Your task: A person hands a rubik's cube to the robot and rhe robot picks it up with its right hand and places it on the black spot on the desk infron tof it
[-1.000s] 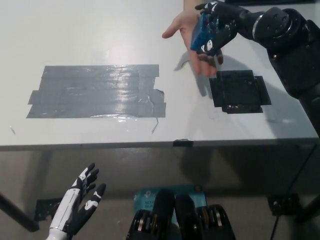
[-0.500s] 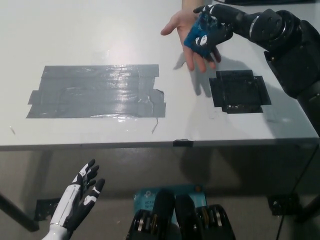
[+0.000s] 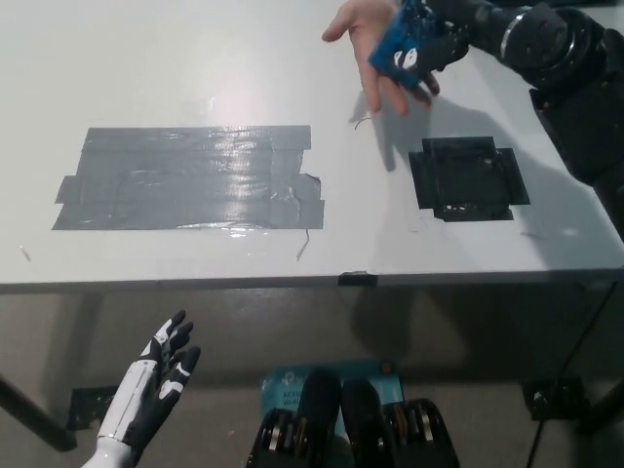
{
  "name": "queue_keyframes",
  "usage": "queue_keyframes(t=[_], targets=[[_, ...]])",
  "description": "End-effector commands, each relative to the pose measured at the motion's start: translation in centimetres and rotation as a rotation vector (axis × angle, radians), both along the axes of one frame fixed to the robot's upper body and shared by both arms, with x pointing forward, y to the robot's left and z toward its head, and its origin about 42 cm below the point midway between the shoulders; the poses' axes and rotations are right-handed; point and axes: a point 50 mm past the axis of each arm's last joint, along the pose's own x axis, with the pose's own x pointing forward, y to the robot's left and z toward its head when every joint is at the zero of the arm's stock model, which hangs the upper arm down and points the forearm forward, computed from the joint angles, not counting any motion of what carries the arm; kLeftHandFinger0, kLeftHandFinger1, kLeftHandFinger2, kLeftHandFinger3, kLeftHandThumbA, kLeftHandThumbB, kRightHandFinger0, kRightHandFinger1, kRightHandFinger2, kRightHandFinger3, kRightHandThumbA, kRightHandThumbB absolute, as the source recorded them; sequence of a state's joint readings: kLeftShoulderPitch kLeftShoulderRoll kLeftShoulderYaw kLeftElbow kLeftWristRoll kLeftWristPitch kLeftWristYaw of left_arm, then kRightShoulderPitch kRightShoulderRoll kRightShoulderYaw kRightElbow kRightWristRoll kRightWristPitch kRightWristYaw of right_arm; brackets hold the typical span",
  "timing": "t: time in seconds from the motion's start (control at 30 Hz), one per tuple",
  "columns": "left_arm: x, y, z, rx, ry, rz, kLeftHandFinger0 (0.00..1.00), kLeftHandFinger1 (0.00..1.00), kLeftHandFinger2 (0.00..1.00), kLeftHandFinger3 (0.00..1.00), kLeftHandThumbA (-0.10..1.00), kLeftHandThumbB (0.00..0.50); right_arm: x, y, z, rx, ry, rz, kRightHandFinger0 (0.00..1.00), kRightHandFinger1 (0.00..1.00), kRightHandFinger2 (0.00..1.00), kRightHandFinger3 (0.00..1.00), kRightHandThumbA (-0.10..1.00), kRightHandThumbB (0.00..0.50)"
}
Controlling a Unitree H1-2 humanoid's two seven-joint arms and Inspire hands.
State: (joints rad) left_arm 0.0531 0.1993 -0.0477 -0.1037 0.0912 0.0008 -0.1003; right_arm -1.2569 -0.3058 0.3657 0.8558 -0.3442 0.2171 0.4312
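In the head view the black right hand (image 3: 436, 44) is clamped around the blue cube (image 3: 398, 49) at the top of the picture, the cube resting on a person's open palm (image 3: 370, 29) above the desk (image 3: 146, 78). The black spot (image 3: 468, 178) lies nearer the robot than the cube and slightly to its right, so the carry is, I judge, back toward the robot and down. The white left hand (image 3: 151, 390) hangs spread and empty below the desk edge, well apart.
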Motion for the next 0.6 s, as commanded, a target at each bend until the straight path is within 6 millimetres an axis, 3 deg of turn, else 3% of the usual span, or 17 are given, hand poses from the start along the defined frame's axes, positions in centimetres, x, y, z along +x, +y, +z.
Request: queue_keyframes(t=[0.0, 0.1, 0.13, 0.2, 0.3, 0.33, 0.4, 0.57], targets=[[0.2, 0.1, 0.9, 0.001, -0.046, -0.016, 1.00, 1.00, 1.00, 1.00, 0.86, 0.157, -0.2, -1.3, 5.7, -0.019, -0.143, -0.027, 0.19, 0.72, 1.00, 1.00, -0.10, 0.165], [0.3, 0.1, 1.1, 0.005, -0.054, -0.019, 1.00, 1.00, 1.00, 1.00, 0.85, 0.152, -0.2, -2.5, 5.5, -0.045, -0.157, -0.043, 0.28, 0.82, 1.00, 1.00, -0.10, 0.170], [0.2, 0.1, 1.1, 0.003, -0.054, -0.017, 1.00, 1.00, 1.00, 1.00, 0.84, 0.158, -0.2, -2.9, 5.2, -0.051, -0.159, -0.046, 0.37, 0.85, 1.00, 1.00, -0.10, 0.170], [0.2, 0.0, 1.0, 0.002, -0.053, -0.016, 1.00, 1.00, 1.00, 1.00, 0.84, 0.157, -0.1, -3.5, 4.7, -0.076, -0.166, -0.056, 0.31, 0.75, 1.00, 1.00, -0.10, 0.176], [0.3, 0.0, 1.0, 0.008, -0.056, -0.020, 1.00, 1.00, 1.00, 1.00, 0.84, 0.141, 0.0, -4.6, 3.3, -0.084, -0.156, -0.090, 0.26, 0.69, 0.98, 1.00, -0.10, 0.206], [0.2, 0.0, 0.9, 0.008, -0.057, -0.019, 1.00, 1.00, 1.00, 1.00, 0.84, 0.140, 0.0, -4.8, 2.8, -0.090, -0.151, -0.104, 0.19, 0.65, 0.97, 1.00, -0.10, 0.199], [0.2, 0.0, 0.9, 0.010, -0.058, -0.019, 1.00, 1.00, 1.00, 1.00, 0.85, 0.144, 0.1, -5.1, 1.7, -0.093, -0.127, -0.109, 0.10, 0.69, 1.00, 1.00, -0.10, 0.208], [0.3, 0.0, 1.0, 0.006, -0.057, -0.019, 1.00, 1.00, 1.00, 1.00, 0.84, 0.140, 0.2, -5.4, -1.2, -0.138, -0.092, -0.117, 0.14, 0.72, 1.00, 0.98, -0.10, 0.207]])
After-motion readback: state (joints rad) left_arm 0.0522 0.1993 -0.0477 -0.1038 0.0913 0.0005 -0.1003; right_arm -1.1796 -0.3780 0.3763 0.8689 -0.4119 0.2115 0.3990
